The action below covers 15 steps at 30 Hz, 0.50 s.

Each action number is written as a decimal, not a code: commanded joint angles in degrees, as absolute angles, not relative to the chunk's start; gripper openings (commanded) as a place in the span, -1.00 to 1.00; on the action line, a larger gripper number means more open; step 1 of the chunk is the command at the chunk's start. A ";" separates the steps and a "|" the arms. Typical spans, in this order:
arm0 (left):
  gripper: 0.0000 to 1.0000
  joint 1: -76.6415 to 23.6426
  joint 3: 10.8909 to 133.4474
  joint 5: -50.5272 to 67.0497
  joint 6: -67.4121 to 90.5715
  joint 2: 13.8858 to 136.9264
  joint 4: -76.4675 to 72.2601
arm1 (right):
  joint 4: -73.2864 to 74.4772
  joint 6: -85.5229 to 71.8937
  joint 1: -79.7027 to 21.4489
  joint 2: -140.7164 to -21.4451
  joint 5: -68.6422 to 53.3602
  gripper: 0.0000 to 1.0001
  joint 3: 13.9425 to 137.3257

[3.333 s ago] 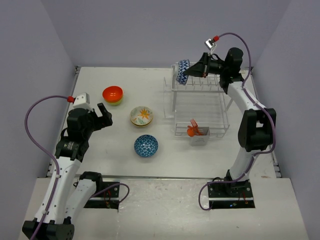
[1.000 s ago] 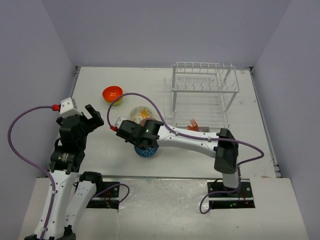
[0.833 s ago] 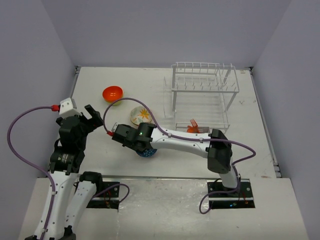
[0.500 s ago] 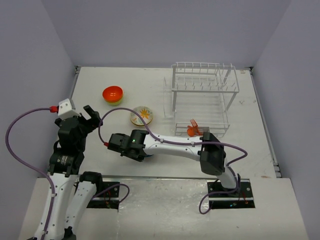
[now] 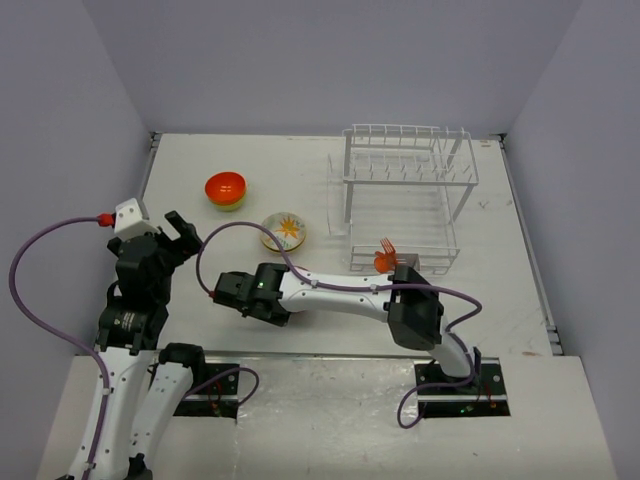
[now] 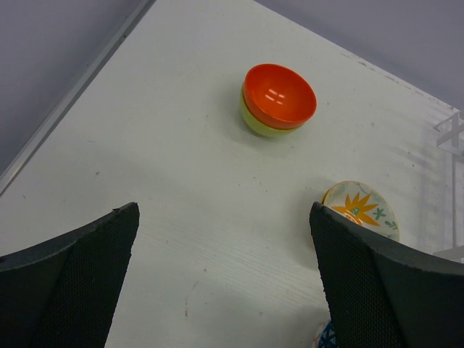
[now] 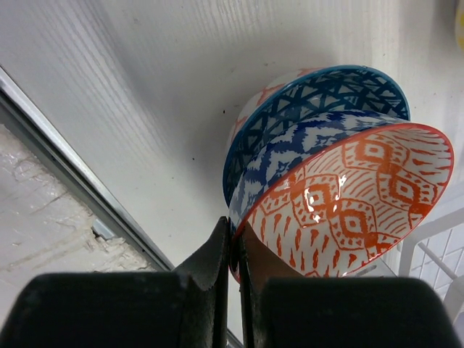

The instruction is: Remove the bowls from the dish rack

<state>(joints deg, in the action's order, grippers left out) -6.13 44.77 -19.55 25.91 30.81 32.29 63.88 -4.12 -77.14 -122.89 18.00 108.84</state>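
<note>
White table (image 5: 250, 170). Far-left quarter: lime bowl (image 6: 255, 125) with orange bowl (image 6: 279, 94) nested in it. Centre: yellow bowl (image 5: 283, 231). Far-right corner: rack (image 5: 400, 195). Near edge: blue bowl stack (image 7: 319, 109), table contact unclear.

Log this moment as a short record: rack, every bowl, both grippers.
dish rack: no bowls in it; orange utensils at its front
orange bowl: nested in the lime-green bowl on the table
pale yellow bowl: alone, upright on the table
red-patterned bowl: nested in one blue-patterned bowl, stack tilted, near the table's front edge
right gripper: shut on the red-patterned bowl's rim
left gripper: open, empty, above the table
</note>
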 commanded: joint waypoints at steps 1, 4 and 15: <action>1.00 -6.15 45.88 -19.51 25.49 30.15 31.03 | 64.95 -2.29 -77.61 -123.92 18.63 -0.98 112.50; 1.00 -6.15 45.97 -19.51 25.49 30.06 30.94 | 65.30 -1.93 -77.52 -124.80 18.37 -0.97 113.64; 1.00 -6.15 45.79 -19.60 25.58 29.62 30.94 | 67.06 -1.58 -77.52 -126.12 19.60 -0.81 114.35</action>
<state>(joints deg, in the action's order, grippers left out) -6.13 44.77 -20.75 25.87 30.28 32.49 64.49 -2.74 -77.14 -125.43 18.09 112.07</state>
